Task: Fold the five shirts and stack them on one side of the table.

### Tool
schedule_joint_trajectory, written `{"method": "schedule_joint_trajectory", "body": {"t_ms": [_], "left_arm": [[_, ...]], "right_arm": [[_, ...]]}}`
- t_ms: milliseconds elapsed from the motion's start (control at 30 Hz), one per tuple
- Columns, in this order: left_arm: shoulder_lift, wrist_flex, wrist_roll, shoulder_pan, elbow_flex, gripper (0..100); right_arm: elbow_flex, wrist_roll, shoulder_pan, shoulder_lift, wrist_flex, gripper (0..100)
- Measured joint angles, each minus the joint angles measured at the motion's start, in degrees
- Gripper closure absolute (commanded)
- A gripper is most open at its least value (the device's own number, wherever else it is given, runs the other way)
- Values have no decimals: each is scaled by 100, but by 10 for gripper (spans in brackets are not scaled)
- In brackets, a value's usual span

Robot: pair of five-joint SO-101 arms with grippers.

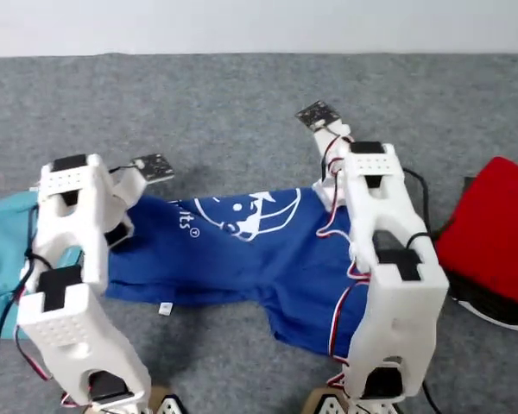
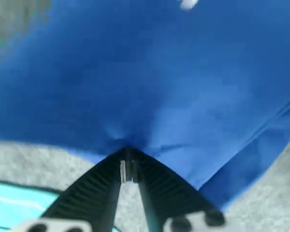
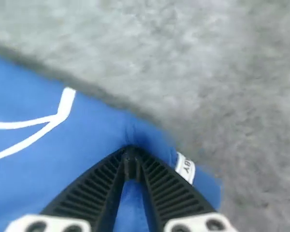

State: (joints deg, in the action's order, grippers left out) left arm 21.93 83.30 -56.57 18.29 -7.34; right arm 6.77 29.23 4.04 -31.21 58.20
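The spread shirt (image 1: 242, 250) lies across the middle of the tabletop (image 1: 224, 112), between the left arm (image 1: 69, 259) and the right arm (image 1: 388, 259). The left claw (image 2: 128, 166) pinches its left edge, near another shirt (image 1: 4, 250) that lies at the tabletop's left edge, partly under the left arm. The right claw (image 3: 131, 164) pinches the spread shirt's far right edge. A folded pile (image 1: 492, 233) lies at the right, beyond the right arm and apart from the spread shirt.

Blue shirt (image 1: 242, 250), red shirt (image 1: 492, 226), teal shirt (image 1: 2, 246)

surface: grey felt table cover (image 1: 242, 112) | backdrop: white wall (image 1: 242, 26) along far edge
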Motion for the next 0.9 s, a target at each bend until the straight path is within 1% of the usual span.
{"method": "schedule_joint_trajectory", "body": {"t_ms": [233,333,467,600,667,733,800,900], "left_arm": [[70,44,-510,457,0,994],[70,378,-633,519,211,994],[-35,1125,-659,492,976,994],[-211,1222,-659,141,1266,994],[-185,1204,-536,-123,1275,994],[9,905,-246,-343,1284,994],[343,519,167,-440,1310,994],[862,123,703,-492,1327,994]], "right_arm": [[958,9,-105,-475,484,988],[1319,9,-105,-475,835,988],[1697,0,18,-475,1336,988],[1732,9,448,-475,1433,988],[1732,9,668,-475,1433,988],[1741,9,870,-510,1433,988],[1741,9,976,-668,1415,988],[1741,9,949,-888,1398,988]]}}
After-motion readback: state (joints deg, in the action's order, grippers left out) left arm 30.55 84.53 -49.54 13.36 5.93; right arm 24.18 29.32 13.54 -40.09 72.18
